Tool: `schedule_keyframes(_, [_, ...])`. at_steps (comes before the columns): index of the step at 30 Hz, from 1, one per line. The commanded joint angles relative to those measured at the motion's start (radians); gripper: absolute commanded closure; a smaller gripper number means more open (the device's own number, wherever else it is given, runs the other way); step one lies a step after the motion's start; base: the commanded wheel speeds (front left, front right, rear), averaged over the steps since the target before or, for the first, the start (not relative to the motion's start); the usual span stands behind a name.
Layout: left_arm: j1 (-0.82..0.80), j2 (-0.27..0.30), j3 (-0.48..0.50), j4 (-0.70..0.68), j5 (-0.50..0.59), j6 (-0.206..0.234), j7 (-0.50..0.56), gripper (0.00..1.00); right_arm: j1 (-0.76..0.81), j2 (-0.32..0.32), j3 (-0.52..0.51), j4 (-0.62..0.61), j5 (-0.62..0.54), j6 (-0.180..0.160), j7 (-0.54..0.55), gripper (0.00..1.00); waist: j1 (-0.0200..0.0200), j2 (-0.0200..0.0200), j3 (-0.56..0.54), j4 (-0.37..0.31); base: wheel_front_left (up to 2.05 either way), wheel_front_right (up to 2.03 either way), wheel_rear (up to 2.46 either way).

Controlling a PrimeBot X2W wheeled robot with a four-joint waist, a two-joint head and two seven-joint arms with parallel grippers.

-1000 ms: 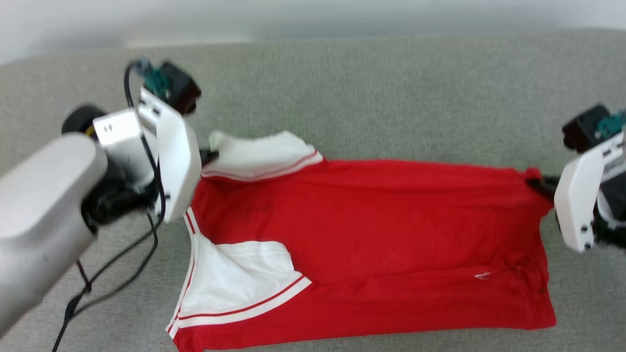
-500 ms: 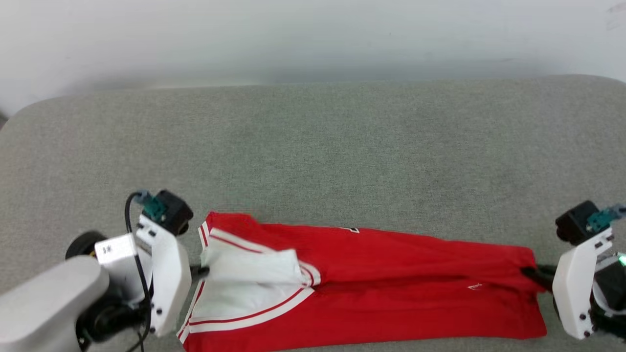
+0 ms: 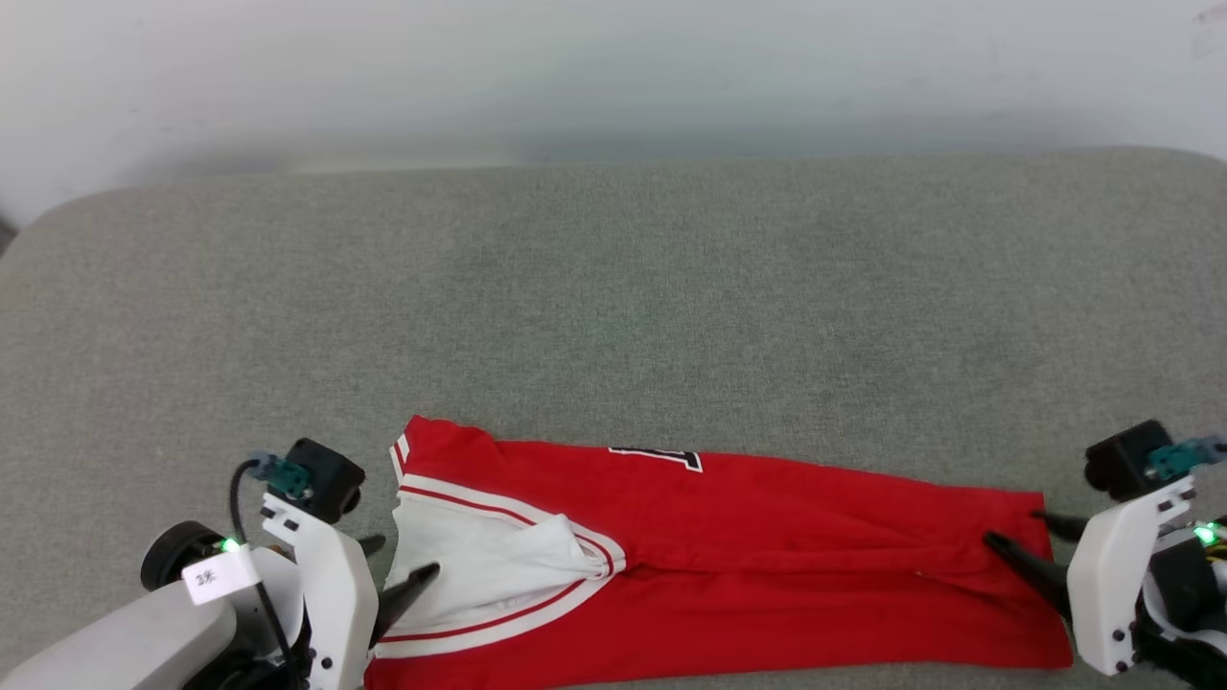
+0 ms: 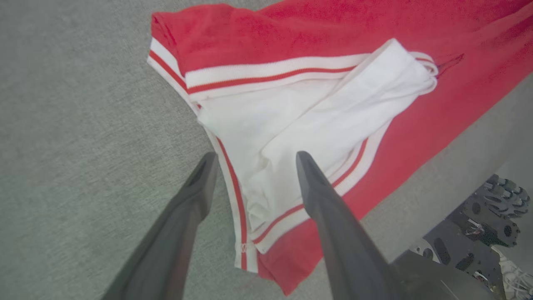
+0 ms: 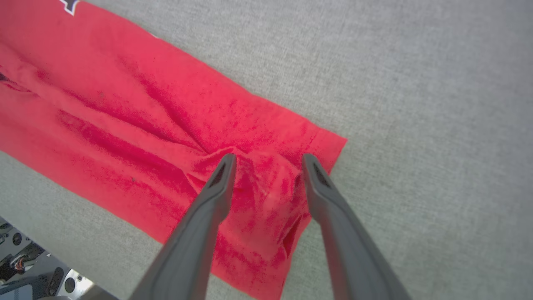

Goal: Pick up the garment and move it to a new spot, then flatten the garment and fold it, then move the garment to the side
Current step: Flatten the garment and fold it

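Hands first: how do they stand?

— The left hand (image 4: pixel 256 155) has its fingers apart and clamped on nothing. They straddle the striped edge of the white sleeve (image 4: pixel 300 104), tips low over it. Whether they touch the cloth I cannot tell.

And the other?

— The right hand (image 5: pixel 268 157) is apart too, a finger on either side of a pucker of red cloth by the hem corner (image 5: pixel 325 146). Nothing is pinched there.

Where is the shirt from each?

— The shirt (image 3: pixel 767 537) lies on the grey counter (image 3: pixel 613 307), close along its near edge, doubled lengthwise into a long band. Its long axis runs left to right. The sleeve end sits at the left hand and the hem end at the right hand, so each is at its own end and neither is nearer. A bit of black lettering (image 3: pixel 661 458) peeps out at the far edge.

So what does the next move turn on?

— My guess is that the lengthwise fold is done and a crosswise one comes next, with one end carried along that axis onto the other. With the shirt so close to the near edge, any sliding is better aimed away from it.
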Motion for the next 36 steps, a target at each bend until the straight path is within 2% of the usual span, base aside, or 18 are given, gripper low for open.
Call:
schedule_keyframes(1, [0.017,0.005,0.012,-0.007,0.015,0.015,-0.033,0.00,0.017,-0.009,-0.013,-0.016,0.005,-0.001,-0.015,0.00,0.0001,0.0000,-0.017,0.003,0.00,0.00,0.00])
schedule_keyframes(3, [0.027,0.009,0.047,-0.019,0.028,0.052,-0.118,0.00,0.029,-0.022,-0.051,-0.040,0.006,-0.001,-0.045,0.00,0.0001,0.0000,-0.029,0.004,0.00,0.00,0.00])
schedule_keyframes(7, [0.065,0.016,0.100,-0.033,0.087,0.153,-0.301,0.00,0.057,-0.024,-0.157,-0.063,0.016,-0.001,-0.097,0.00,0.0001,0.0000,-0.039,0.004,0.00,0.00,0.00])
schedule_keyframes(12, [0.121,-0.006,0.157,-0.030,0.124,0.258,-0.488,0.00,0.105,0.006,-0.295,-0.027,0.015,-0.001,-0.131,0.00,0.0001,0.0000,-0.040,0.013,0.00,0.00,0.00])
schedule_keyframes(17, [0.185,-0.064,0.245,-0.018,0.178,0.345,-0.547,0.00,0.158,0.045,-0.381,0.020,0.060,-0.001,-0.092,0.00,0.0001,0.0000,-0.033,0.024,0.00,0.00,0.00])
schedule_keyframes(20, [0.235,-0.115,0.350,-0.037,0.273,0.383,-0.550,0.00,0.189,0.061,-0.407,0.040,0.099,-0.001,-0.052,0.00,0.0001,0.0000,-0.024,0.032,0.00,0.00,0.00])
schedule_keyframes(24, [0.332,-0.188,0.501,-0.067,0.413,0.408,-0.549,0.00,0.215,0.085,-0.422,0.056,0.154,-0.001,0.001,0.00,0.0001,0.0000,-0.011,0.041,0.00,0.00,0.00])
schedule_keyframes(27, [0.405,-0.250,0.602,-0.088,0.506,0.399,-0.550,0.00,0.227,0.110,-0.433,0.070,0.202,-0.001,0.035,0.00,0.0001,0.0000,-0.003,0.048,0.00,0.00,0.00])
schedule_keyframes(30, [0.462,-0.310,0.685,-0.104,0.586,0.376,-0.549,0.00,0.230,0.133,-0.431,0.090,0.241,-0.001,0.069,0.00,0.0001,0.0000,0.003,0.056,0.00,0.00,0.00])
schedule_keyframes(36, [0.536,-0.416,0.792,-0.093,0.700,0.297,-0.550,0.00,0.233,0.182,-0.384,0.112,0.322,-0.001,0.156,0.00,0.0001,0.0000,0.014,0.076,0.00,0.00,0.00])
